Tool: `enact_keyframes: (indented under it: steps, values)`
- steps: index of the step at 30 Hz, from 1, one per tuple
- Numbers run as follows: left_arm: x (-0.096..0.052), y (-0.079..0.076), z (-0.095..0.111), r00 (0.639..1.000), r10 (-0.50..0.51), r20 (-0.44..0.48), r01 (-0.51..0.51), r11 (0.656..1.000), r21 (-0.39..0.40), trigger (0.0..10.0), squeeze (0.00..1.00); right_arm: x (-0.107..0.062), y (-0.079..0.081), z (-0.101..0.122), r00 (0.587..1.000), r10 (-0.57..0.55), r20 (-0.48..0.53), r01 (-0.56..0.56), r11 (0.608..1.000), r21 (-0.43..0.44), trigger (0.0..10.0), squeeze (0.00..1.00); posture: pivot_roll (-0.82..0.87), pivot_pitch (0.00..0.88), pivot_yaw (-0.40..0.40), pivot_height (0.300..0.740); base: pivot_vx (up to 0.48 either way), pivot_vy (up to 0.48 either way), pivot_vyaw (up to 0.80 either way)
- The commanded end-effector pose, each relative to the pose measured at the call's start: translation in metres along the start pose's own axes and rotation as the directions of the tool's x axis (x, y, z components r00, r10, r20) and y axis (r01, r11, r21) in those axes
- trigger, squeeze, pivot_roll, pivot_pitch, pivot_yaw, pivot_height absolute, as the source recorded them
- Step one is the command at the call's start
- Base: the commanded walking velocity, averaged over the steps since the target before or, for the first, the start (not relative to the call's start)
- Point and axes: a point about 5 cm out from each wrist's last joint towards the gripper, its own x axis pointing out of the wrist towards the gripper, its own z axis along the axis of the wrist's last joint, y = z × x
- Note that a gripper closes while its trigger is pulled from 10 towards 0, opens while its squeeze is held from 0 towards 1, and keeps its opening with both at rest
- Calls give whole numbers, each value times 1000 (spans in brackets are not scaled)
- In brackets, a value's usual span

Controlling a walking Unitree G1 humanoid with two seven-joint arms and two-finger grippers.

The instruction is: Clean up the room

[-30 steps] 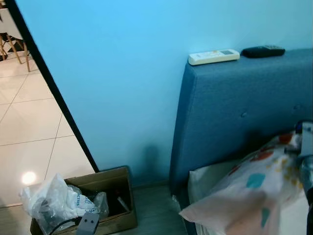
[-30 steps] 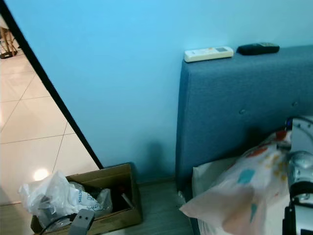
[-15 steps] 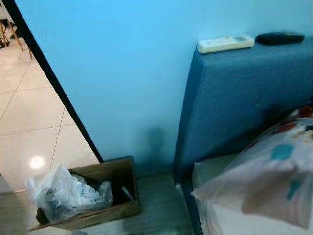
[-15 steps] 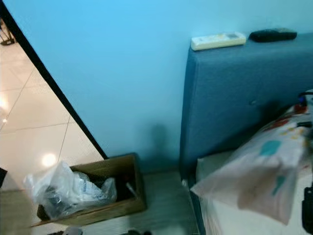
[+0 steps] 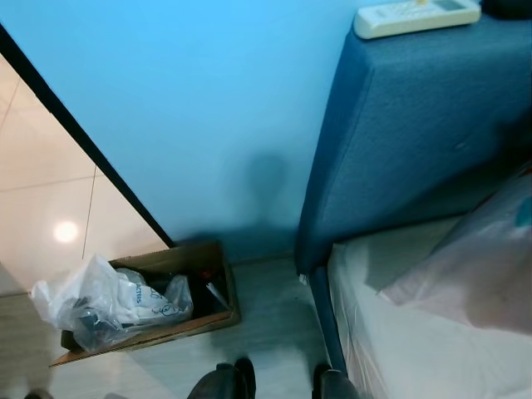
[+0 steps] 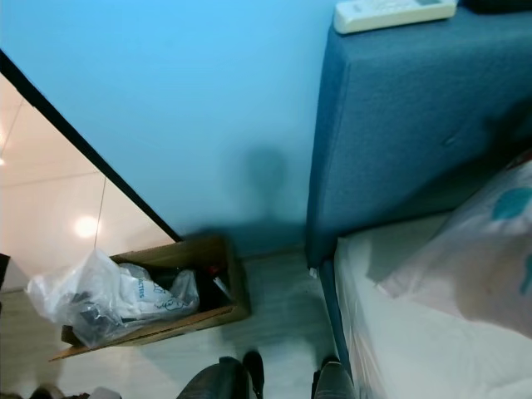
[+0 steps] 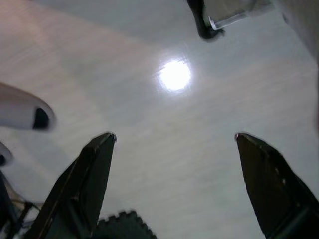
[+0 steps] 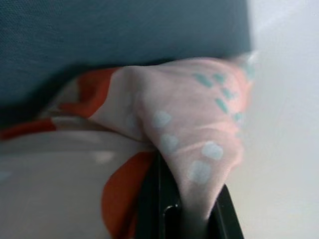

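Beside blue headboard (image 5: pixel 416 125), right gripper (image 8: pixel 182 216) pinched onto patterned pillow (image 8: pixel 169 124); left gripper (image 7: pixel 174 144) wide apart, empty.

Location type: bedroom in a home. Indicators: an upholstered blue headboard (image 5: pixel 416 141) against a blue wall (image 5: pixel 191 100), a mattress (image 5: pixel 407 332) with a patterned pillow (image 5: pixel 490 266), a white remote (image 5: pixel 416 17) on the headboard, and a cardboard box (image 5: pixel 212 303) holding plastic bags on the floor.

Showing now: one white remote (image 5: pixel 416 16) at upper right, one cardboard box (image 5: pixel 218 274) at lower left, one pillow (image 5: pixel 482 266).
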Motion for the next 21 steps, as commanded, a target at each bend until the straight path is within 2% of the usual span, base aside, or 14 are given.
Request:
enact_keyframes:
  steps: [1,3,4,5,6,7,10,11,13,15,19,21]
  values:
    - [-12,2,-23,998,0,-64,-1,1000,-18,10000,0,-1,-4,-4,1000,-24,-1,24,998,64,10000,0,121,475,59,740,0,0,0]
    - [-14,2,-25,998,-7,-61,6,1000,-15,10000,0,-3,2,-11,1000,-13,-19,15,996,86,10000,0,130,487,64,740,0,0,0]
    - [-24,3,-35,998,-20,-61,20,1000,2,10000,0,-6,9,-21,999,-9,-40,14,992,125,10000,0,193,544,90,740,0,0,0]
    - [-32,4,-42,998,-31,-63,32,999,15,10000,0,-9,14,-29,998,-6,-57,15,988,155,10000,0,193,544,90,740,0,0,0]
    - [-32,4,-42,998,-31,-63,32,999,15,10000,0,-9,14,-29,998,-6,-57,15,988,155,10000,0,193,544,90,740,0,0,0]
    - [-49,8,-53,997,-40,-65,42,999,31,10000,0,-11,15,-35,997,-21,-71,35,979,200,10000,0,216,573,101,740,0,0,0]
    - [-62,16,-58,997,-37,-68,40,998,40,10000,0,-10,10,-30,997,-53,-60,65,969,238,10000,0,228,603,107,740,0,0,0]
    - [-62,16,-58,997,-37,-68,40,998,40,10000,0,-10,10,-30,997,-53,-60,65,969,238,10000,0,228,603,107,740,0,0,0]
    - [-66,17,-56,998,-41,-57,44,998,47,10000,0,-8,5,-26,995,-79,-55,92,944,316,10000,0,234,615,105,740,0,0,0]
    - [-67,17,-55,998,-42,-53,45,998,49,10000,0,-8,3,-25,994,-89,-56,103,936,337,10000,0,235,616,105,740,0,0,0]
    - [-62,9,-41,998,-69,-1,69,996,61,10000,0,-4,-8,-14,991,-135,-18,131,912,388,10000,0,235,597,96,740,0,0,0]
    - [-59,3,-32,996,-84,24,82,994,68,10000,0,-4,-8,-11,992,-123,-1,113,908,404,10000,0,227,592,89,740,0,0,0]
